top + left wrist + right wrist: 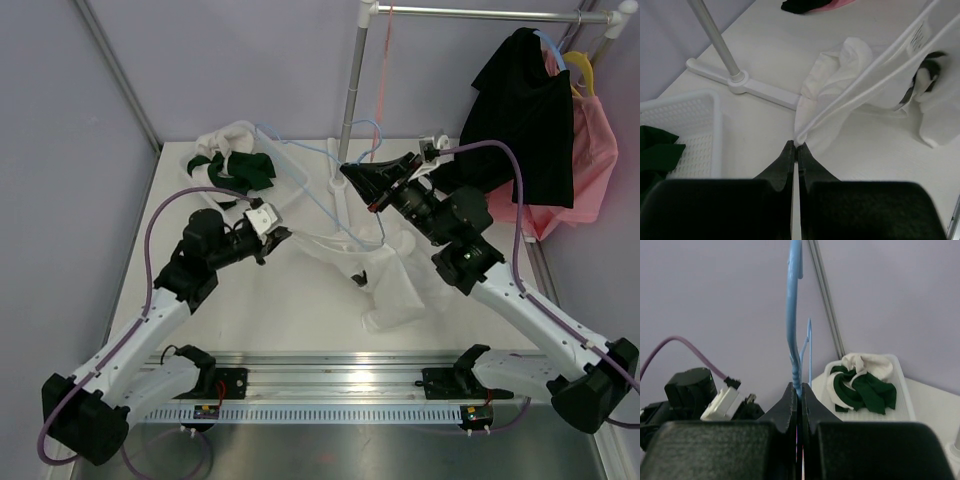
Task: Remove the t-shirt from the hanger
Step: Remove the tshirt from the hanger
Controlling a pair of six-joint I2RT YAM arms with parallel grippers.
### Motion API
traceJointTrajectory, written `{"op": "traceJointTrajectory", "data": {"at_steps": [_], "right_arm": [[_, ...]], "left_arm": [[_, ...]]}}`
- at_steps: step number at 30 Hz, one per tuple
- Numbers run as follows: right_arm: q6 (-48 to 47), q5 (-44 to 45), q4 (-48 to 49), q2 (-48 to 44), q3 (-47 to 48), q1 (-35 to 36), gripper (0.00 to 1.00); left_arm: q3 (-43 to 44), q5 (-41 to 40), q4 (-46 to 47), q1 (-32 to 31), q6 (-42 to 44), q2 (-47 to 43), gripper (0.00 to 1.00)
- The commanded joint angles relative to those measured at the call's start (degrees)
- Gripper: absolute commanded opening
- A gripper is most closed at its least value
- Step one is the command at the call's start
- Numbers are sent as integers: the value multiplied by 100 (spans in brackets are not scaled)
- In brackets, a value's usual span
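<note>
The white t-shirt (392, 272) lies crumpled on the table between the arms, partly stretched toward the left. My left gripper (277, 238) is shut on a stretched edge of the t-shirt (850, 82); in the left wrist view its fingertips (796, 146) pinch that taut white band. The light blue hanger (305, 190) is raised over the shirt. My right gripper (350, 172) is shut on it, and in the right wrist view the hanger (794, 315) rises straight out of the closed tips (799, 390).
A white basket (293, 175) with white and dark green clothes (240, 165) stands at the back left. The clothes rack pole (354, 80) and its foot (757, 89) are behind the shirt. Black (525, 110) and pink (590, 160) garments hang at the right.
</note>
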Motion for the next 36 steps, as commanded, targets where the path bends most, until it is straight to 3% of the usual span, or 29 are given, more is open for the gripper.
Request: {"op": "traceJointTrajectory", "data": {"at_steps": [1,6,12,17,21,25,29,32,36], "right_arm": [[320,-125,1582,394,-9,28,0],[391,-143,2024,792,140,28,0],[-99,7,1883,301,-87,37,0],[-566,181,1303,-648,-290,37,0],[-734,446,1452,-1439,-886,37,0],[-708,884,1723,-2247,-1388,37,0],[-550,1411,2803,-2557,-2003,37,0],[-479,1579,3174,-2636,-2223,37,0],[-496,1589,3342,-2654,-2277,37,0]], "left_arm": [[-138,207,98,-423,519,-214,0],[-104,-285,19,-688,704,-31,0],[256,-813,-200,-706,687,549,0],[345,-2305,264,-601,212,945,0],[467,-2466,335,-189,-226,884,0],[749,-1887,38,435,-456,1007,0],[802,-1665,-43,445,-403,1139,0],[811,-2252,45,463,-491,1165,0],[828,-2044,10,551,-526,1113,0]]}}
